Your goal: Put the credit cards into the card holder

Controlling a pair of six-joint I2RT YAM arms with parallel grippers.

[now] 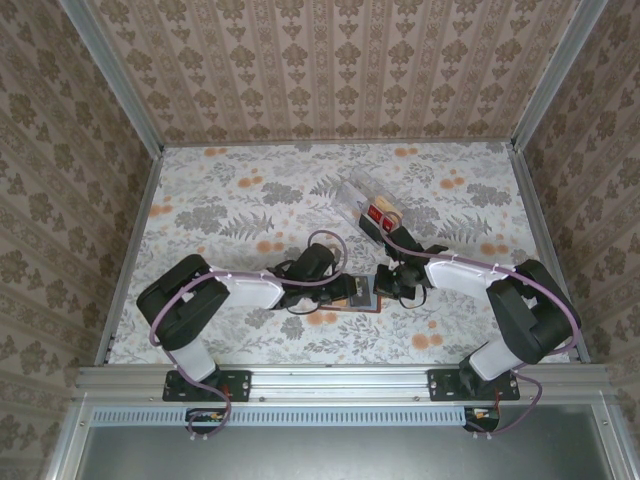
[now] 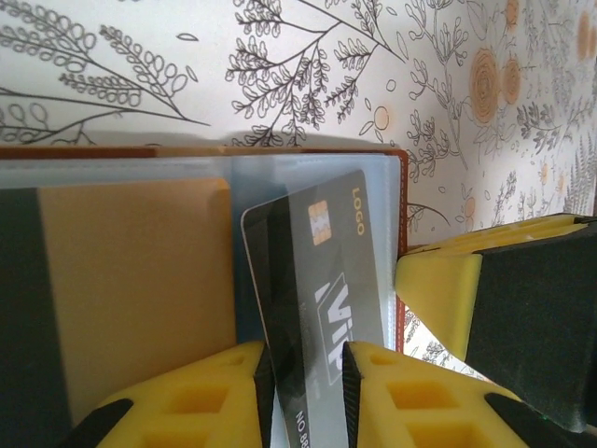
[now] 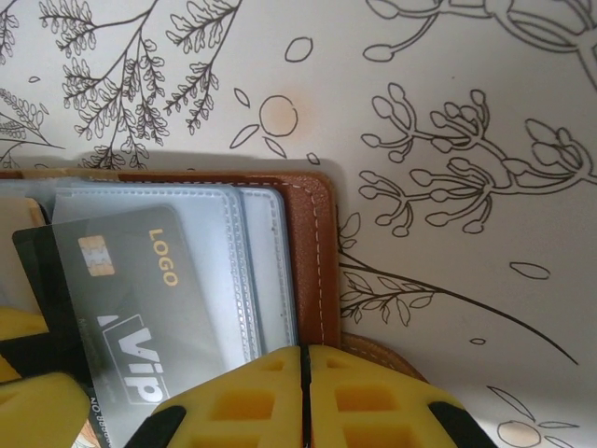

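Your left gripper (image 2: 306, 359) stands narrowly parted around the glossy dark grey card (image 2: 326, 271) tucked into the clear-sleeved, stitched brown leather card holder (image 3: 312, 252); your right gripper (image 3: 303, 359) is pinched shut.

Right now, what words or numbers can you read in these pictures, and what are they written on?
"LOGO": gold letters on the dark grey card, partly in the card holder.
"VIP": big pale letters on the same card.
"NO 88": small print at the card's end; the rest is cut off.
Red cards, top view: pale marks too small to read.
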